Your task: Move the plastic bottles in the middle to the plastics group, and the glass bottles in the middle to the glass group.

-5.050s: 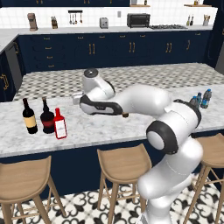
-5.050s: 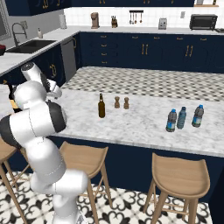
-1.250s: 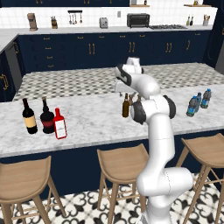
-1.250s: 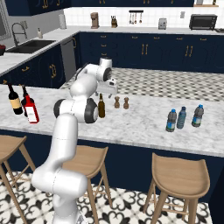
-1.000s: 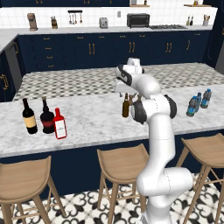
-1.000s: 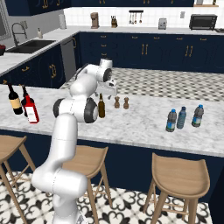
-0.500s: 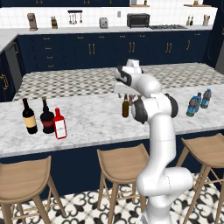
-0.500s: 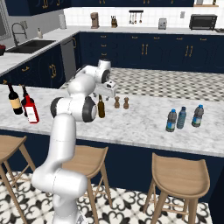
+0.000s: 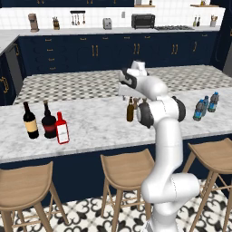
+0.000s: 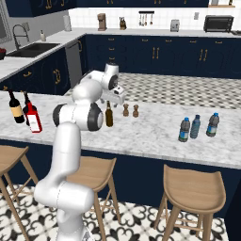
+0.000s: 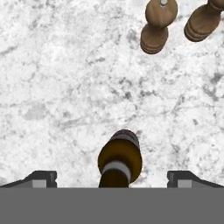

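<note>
The small slim brown bottle (image 9: 130,110) is seen standing upright on the white marble counter (image 9: 90,122), and it is taken here as the landmark. The gripper (image 11: 112,177) is held directly above it, pointed down, with its two finger tips spread wide, one at each side of the bottle's neck; nothing is held between them and the bottle is not touched. In the right base view the gripper (image 10: 116,95) is seen just above the bottle's cap. Just beside the bottle, on the side toward the water bottles, two small brown wooden shakers (image 10: 130,110) are placed close together; they are seen near the upper edge of the hand view (image 11: 155,26), apart from the bottle. Well apart from the bottle, further along that side of the counter, three clear-blue water bottles (image 10: 196,127) are grouped. Well apart on the opposite side, the flat red bottle (image 9: 62,131) with a white label is placed just beside two dark wine bottles (image 9: 40,122). The stretch of counter between the brown bottle and the wine bottles is seen as bare marble. Below the counter's near edge, wooden stools (image 9: 127,169) are lined up.
</note>
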